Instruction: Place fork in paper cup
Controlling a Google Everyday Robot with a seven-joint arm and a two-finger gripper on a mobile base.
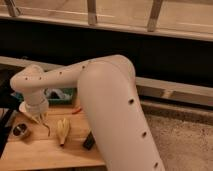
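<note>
My gripper (39,119) hangs at the end of the white arm (100,95) over the left part of the wooden table (55,155). It is shut on the fork (46,128), a thin dark-looking sliver that dangles from the fingers, tip just above the wood. The paper cup (23,106) shows as a white shape right beside the gripper on its left, partly hidden by the wrist. The fork hangs outside the cup, between it and the banana.
A banana (62,131) lies just right of the fork. A small metal tin (21,132) stands left of it. Behind are a green tray (60,96) and an orange item (76,110). A small black object (89,141) lies by the arm. The arm hides the table's right side.
</note>
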